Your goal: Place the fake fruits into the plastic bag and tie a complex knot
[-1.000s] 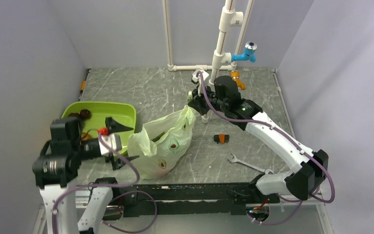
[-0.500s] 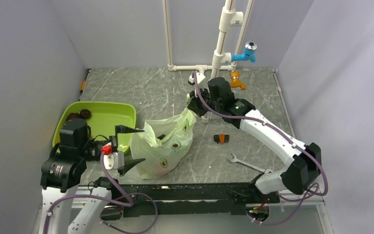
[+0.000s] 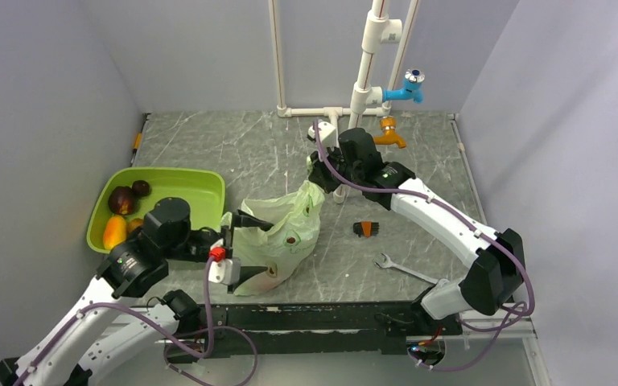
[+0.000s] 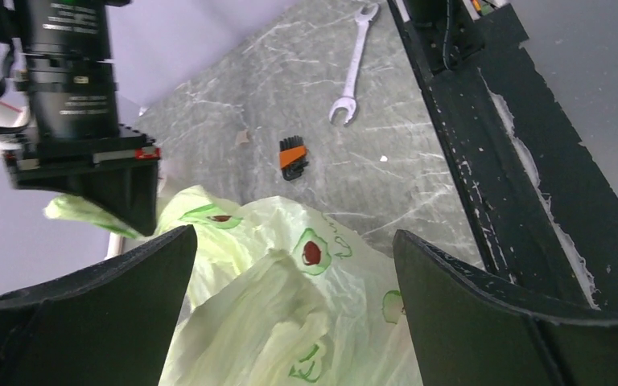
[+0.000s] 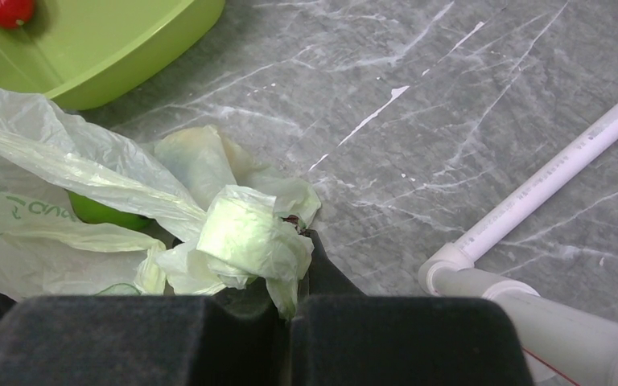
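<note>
The pale green plastic bag [image 3: 278, 237] with avocado prints lies mid-table. My right gripper [image 3: 315, 178] is shut on its far handle, which bunches between the jaws in the right wrist view [image 5: 245, 237]. My left gripper [image 3: 245, 249] is open, its fingers [image 4: 491, 314] on either side of the bag's near loose handle [image 4: 290, 314], not touching it. A green fruit [image 5: 105, 211] shows inside the bag. Maroon [image 3: 121, 199], dark [image 3: 140, 187] and orange [image 3: 114, 232] fruits lie in the lime tray [image 3: 189, 189]; a red one [image 5: 4, 10] shows in the right wrist view.
An orange-black brush [image 3: 366, 228] and a wrench [image 3: 402, 269] lie right of the bag. White pipes [image 3: 366, 72] with a blue tap [image 3: 406, 84] and an orange tap [image 3: 390, 133] stand at the back. A black rail [image 3: 322, 318] runs along the near edge.
My left arm has swung right from beside the tray, and its open gripper now straddles the bag's near side. The right gripper has lowered the held handle slightly.
</note>
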{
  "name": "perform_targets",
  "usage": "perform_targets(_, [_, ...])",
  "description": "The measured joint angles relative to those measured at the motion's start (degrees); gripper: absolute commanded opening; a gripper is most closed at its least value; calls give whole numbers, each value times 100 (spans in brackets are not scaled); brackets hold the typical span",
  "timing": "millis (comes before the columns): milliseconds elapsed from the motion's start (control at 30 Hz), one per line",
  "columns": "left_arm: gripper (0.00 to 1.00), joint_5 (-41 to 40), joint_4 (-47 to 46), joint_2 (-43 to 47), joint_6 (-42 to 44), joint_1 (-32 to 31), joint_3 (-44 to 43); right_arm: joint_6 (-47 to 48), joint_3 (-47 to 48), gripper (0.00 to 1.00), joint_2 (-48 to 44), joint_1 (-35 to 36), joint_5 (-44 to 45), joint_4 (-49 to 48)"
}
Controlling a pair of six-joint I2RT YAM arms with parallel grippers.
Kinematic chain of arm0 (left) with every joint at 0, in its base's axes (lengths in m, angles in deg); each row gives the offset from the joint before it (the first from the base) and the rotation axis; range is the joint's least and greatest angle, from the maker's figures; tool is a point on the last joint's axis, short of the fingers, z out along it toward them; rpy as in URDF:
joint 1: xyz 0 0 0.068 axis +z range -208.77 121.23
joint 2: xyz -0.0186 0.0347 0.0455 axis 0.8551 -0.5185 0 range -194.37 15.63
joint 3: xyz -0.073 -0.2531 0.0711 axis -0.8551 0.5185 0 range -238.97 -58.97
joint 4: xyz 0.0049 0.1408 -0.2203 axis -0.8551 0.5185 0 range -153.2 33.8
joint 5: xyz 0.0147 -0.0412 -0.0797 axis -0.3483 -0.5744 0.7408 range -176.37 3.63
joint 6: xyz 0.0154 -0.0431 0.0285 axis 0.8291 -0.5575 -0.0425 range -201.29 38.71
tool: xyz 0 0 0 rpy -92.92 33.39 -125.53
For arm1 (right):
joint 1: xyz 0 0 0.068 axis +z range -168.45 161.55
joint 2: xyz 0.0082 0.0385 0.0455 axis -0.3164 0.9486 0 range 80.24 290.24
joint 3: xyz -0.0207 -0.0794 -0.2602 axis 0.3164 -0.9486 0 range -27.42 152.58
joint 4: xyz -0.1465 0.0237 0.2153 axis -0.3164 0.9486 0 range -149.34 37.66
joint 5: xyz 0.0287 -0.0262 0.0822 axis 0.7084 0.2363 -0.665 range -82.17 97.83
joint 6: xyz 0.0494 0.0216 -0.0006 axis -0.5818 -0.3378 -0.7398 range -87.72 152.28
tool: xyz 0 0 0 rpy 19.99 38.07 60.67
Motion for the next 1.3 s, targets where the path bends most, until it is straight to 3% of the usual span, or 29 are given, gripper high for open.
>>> perform_targets(67, [80,-254,-140,-9,7,-291,181,4,0,0,0,0,-2,-13])
perform_targets(300, [1,-1357,-376,-260,-396,-437,195,133,-83,0,-192,0,-70,-48])
perform_targets(467, [0,-1578,-533,-435,-1248,424,-461,243,-291,0,-1027,-2,-289,33])
perform_targets(633, [0,-1130,-1091,-894,-2651,1864,-1679,396,-278,0,-1847,0,-592,118])
perform_targets(800, [0,-393,-1602,-1217,-4177,2841,-2212,671,-260,0,-2133,0,-715,562])
perform_targets(967, [0,251,-1738,-927,-5276,4087,-1366,1086,-835,0,-2341,0,-535,820])
perform_targets(1167, [0,509,-586,-1187,-5396,5801,-457,1582,-1504,0,-2374,120,-507,798])
perform_targets(1300, [0,494,-26,-1882,-5263,6323,-111,1926,-1746,0,-2424,177,-601,476])
